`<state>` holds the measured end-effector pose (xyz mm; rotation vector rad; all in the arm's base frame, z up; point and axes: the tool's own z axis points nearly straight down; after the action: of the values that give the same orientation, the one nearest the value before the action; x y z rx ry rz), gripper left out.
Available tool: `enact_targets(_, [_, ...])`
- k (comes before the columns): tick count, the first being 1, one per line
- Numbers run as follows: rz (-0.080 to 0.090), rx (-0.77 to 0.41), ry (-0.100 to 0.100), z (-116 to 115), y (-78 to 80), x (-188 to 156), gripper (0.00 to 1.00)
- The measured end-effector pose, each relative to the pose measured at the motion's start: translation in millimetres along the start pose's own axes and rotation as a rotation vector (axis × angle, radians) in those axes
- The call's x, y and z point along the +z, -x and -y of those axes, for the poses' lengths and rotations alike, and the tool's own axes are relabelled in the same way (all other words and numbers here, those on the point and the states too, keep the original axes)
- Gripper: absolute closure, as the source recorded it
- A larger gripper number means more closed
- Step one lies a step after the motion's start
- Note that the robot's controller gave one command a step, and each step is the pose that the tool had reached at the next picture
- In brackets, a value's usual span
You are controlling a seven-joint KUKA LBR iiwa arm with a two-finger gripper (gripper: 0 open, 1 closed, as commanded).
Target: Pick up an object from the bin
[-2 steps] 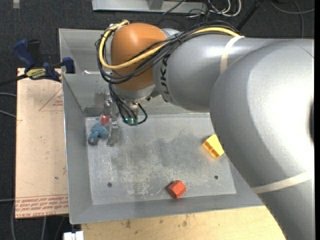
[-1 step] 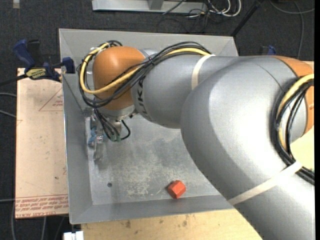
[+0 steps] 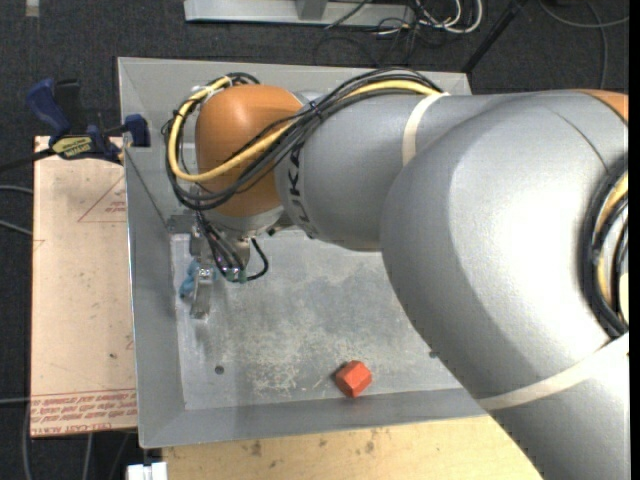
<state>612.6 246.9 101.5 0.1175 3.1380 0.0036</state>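
Dark carpet, loose cables

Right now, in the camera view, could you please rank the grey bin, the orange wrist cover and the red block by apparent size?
1. grey bin, largest.
2. orange wrist cover, nearer the camera, so its size may be exaggerated.
3. red block, clearly smallest.

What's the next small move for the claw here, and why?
Probably a short lift straight up: the claw sits low by the left wall of the bin, beside a small blue thing, and I cannot tell whether it grips it. The red block lies far off.
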Motion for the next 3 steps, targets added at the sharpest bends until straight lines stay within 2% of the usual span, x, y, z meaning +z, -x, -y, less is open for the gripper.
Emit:
enact_targets(1, [-0.001,0.146,-0.001,4.1,1.4,1.4,0.00])
enact_targets(2, [-0.002,0.085,-0.002,-2.9,6.1,33.1,0.00])
enact_targets(3, [-0.001,0.086,-0.001,-2.9,6.7,33.0,0.00])
